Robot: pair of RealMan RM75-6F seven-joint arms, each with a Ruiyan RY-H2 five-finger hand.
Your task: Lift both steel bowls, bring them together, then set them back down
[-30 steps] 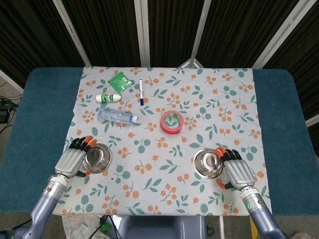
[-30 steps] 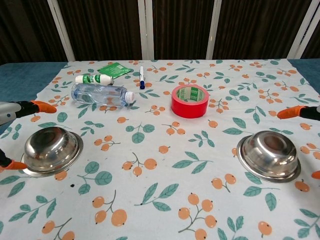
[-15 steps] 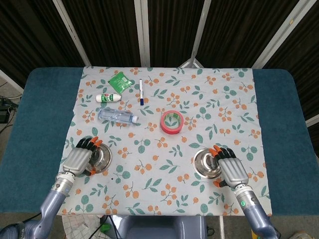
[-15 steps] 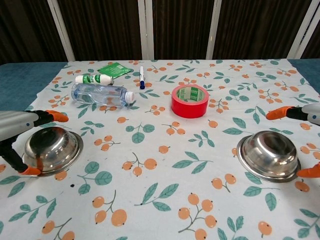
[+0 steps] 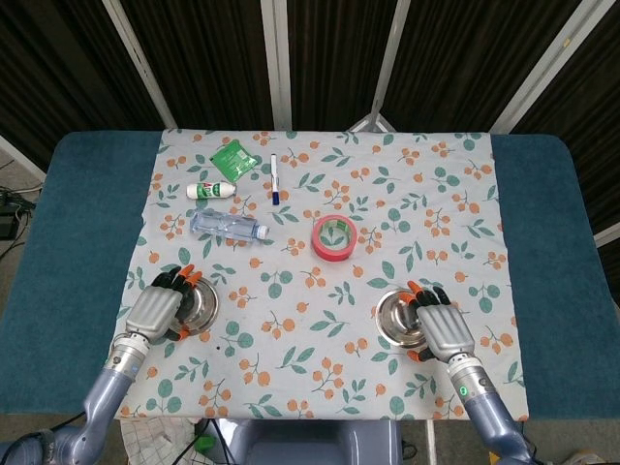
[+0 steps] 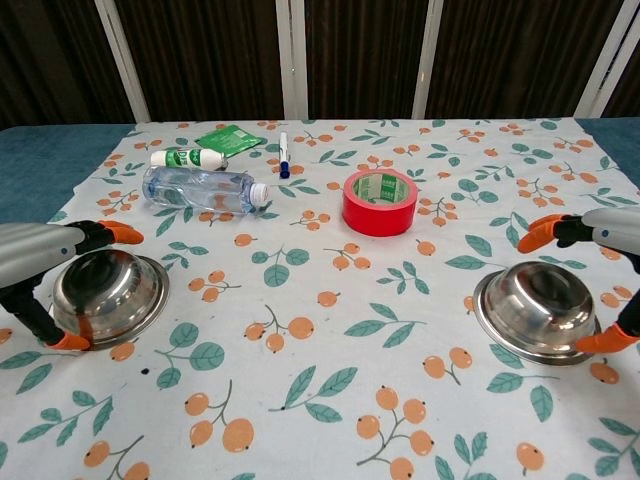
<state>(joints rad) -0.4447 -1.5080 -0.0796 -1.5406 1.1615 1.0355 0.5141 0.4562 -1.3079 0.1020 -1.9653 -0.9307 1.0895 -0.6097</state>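
Floral cloth [image 5: 407,208] on blue table, dark curtains behind. Left bowl [image 6: 108,295] lower left, right bowl [image 6: 541,310] lower right, both resting on cloth. Since a second ago, left hand [image 5: 161,309] and right hand [image 5: 443,327] have closed in; fingers now straddle rims, spread, not yet clenched. Judgement: grasp imminent, lift pending.

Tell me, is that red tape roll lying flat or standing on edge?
Lying flat: the red tape roll shows its open core facing up.
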